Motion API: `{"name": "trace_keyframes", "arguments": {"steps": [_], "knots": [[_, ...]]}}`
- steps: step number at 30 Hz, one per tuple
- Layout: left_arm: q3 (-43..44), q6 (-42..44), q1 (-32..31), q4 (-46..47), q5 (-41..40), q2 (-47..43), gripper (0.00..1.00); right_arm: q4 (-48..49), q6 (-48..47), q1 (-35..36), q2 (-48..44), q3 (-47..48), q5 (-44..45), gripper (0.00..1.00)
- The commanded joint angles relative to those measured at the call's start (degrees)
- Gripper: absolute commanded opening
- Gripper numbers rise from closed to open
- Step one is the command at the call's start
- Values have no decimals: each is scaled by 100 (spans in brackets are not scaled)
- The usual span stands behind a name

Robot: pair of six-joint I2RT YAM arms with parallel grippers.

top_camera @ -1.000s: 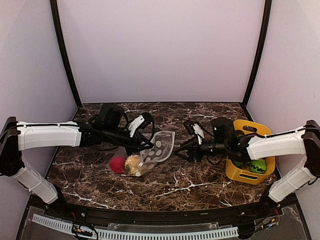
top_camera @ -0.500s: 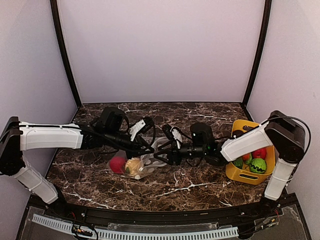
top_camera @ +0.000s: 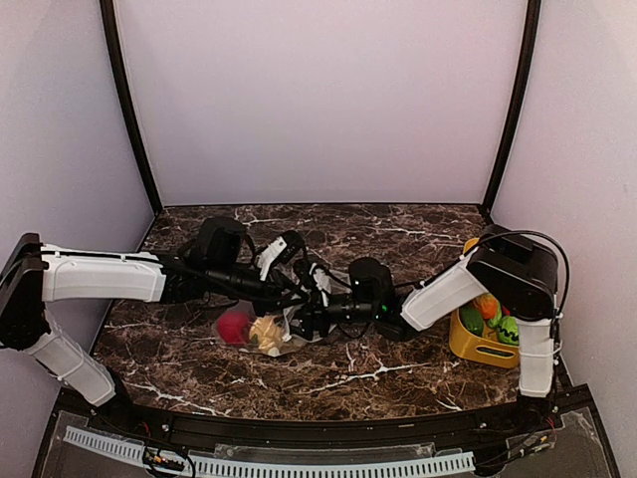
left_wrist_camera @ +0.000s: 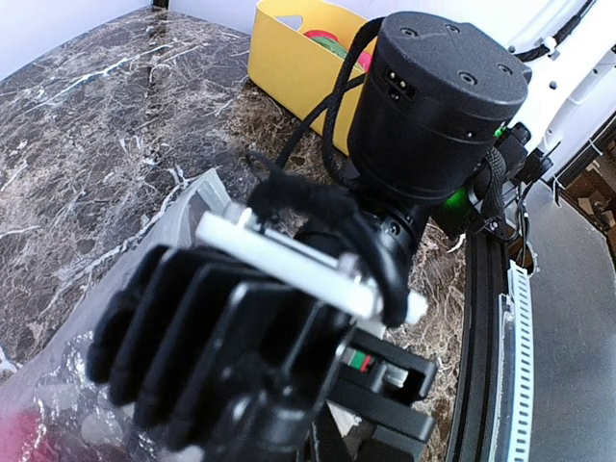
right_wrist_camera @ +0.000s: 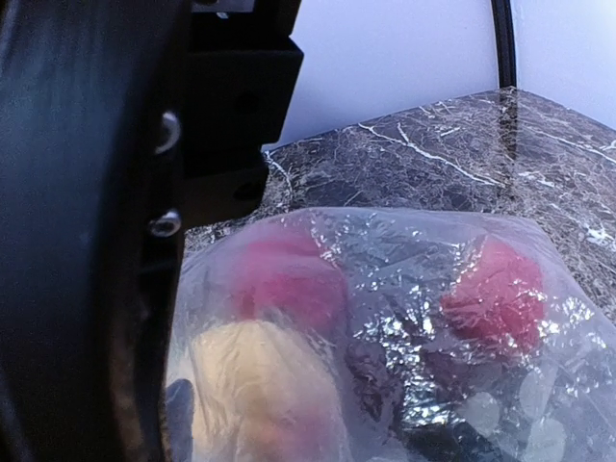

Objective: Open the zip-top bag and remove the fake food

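Off-task stuff on my feeds: bin, tabletop, enclosure.

I see a yellow bin standing upright at the right side of the dark marble table, with green toy vegetables lying inside. My left wrist feed picks up the same bin at the top, with a cutout in one wall. The marble is brown-black with white veins and runs back to pale lilac walls on three sides. Two black curved poles rise at the back corners. A white perforated strip lies along the near edge, below the table.
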Motion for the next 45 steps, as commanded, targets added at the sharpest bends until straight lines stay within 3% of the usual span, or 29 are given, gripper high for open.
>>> {"name": "trace_keyframes", "arguments": {"steps": [1,19,27,30,34,39,45], "knots": [[-173,-179,20,329,120,-216,1,441,-81,179,282,300,-90,75],[-1068,-491,90,874,-262,-788,1,523,-362,478,987,560,-279,88],[-1367,-561,60,287,-545,-786,1,1306,194,312,928,-152,142,87],[-1168,-389,-131,236,-333,-502,1,1763,543,110,883,-579,207,87],[-291,59,-546,-306,-361,284,1,2317,926,-96,765,-1065,277,87],[332,174,-613,-247,-340,1079,1,2422,936,-123,449,-1494,379,84],[-62,-252,-598,828,-220,463,1,2619,828,-62,489,-1553,118,82]]}}
